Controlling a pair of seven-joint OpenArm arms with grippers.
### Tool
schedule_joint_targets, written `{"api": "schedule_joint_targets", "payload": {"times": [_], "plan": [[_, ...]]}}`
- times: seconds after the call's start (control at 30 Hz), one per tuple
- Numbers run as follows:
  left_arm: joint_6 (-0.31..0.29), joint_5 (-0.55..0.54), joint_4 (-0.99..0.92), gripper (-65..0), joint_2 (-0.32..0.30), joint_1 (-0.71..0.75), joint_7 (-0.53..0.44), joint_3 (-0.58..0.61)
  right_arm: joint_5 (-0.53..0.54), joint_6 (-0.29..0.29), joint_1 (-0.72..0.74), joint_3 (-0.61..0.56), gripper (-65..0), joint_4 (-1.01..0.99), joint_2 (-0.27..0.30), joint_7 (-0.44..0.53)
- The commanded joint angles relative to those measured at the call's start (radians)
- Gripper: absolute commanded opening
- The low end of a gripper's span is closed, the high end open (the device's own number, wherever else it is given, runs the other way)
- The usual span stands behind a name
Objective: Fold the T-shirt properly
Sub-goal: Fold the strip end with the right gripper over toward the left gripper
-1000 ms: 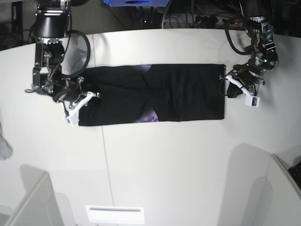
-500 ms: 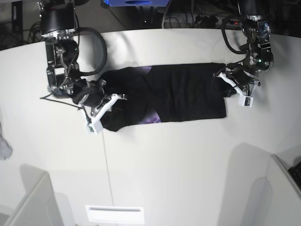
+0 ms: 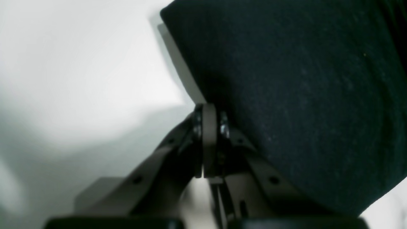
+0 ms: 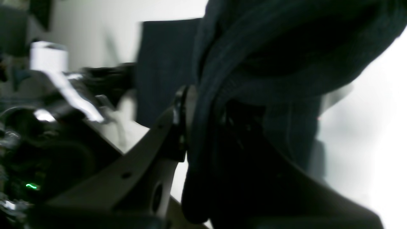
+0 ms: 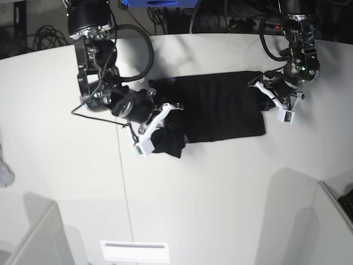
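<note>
— What have your grippers got right now?

— My right gripper (image 5: 165, 118) is clamped on a thick bunch of the T-shirt (image 5: 220, 107). In the right wrist view the black cloth is rolled in several layers between my fingers (image 4: 152, 140) and spills over the far one. My left gripper (image 5: 265, 99) is pinched tight on the shirt's other end; in the left wrist view the jaws meet flat on a thin edge, and the cloth swells out beside them.

— And where is the shirt itself?

— On the white table (image 5: 193, 182), a dark band between my two arms. The end in my right gripper is lifted and heaped up, with a little purple showing under the heap. The end by my left gripper lies flat.

— How do you expect it to handle?

— Soft and light, I judge, with no stiffness at all. It sags and bunches wherever I don't hold it, so layers can slide apart. The knit looks matte, not slippery.

— Where would you grip it?

— At hems and corners, through every layer of the fold, both ends held level so the edge travels straight.
</note>
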Motion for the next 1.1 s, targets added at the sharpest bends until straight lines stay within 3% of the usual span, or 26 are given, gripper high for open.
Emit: {"api": "schedule_joint_targets", "payload": {"times": [0.0,0.27,0.53,0.73,0.9,1.07], "plan": [[0.0,0.005,0.009,-65.0,-0.01,-0.005,0.006,-0.001,0.018,-0.006,0.019,-0.013,-65.0,0.02,-0.008,0.017],[0.002,0.005,0.009,-65.0,-0.01,-0.008,0.006,0.053,0.01,-0.023,0.025,-0.066,-65.0,0.017,-0.061,0.025],[0.003,0.003,-0.014,-65.0,0.004,-0.074,0.006,0.159,0.01,-0.024,0.045,-0.062,-65.0,0.022,-0.061,0.026],[0.078,0.003,-0.014,-65.0,0.033,-0.122,0.011,0.163,0.01,-0.024,0.046,-0.065,-65.0,0.015,-0.061,0.094],[0.082,0.005,-0.005,-65.0,0.052,-0.165,0.102,0.159,0.01,-0.024,0.061,-0.065,-65.0,0.015,-0.061,0.103],[0.082,0.005,-0.002,-65.0,0.05,-0.171,0.112,0.16,0.01,-0.024,0.078,-0.083,-65.0,0.003,-0.063,0.146]]}}
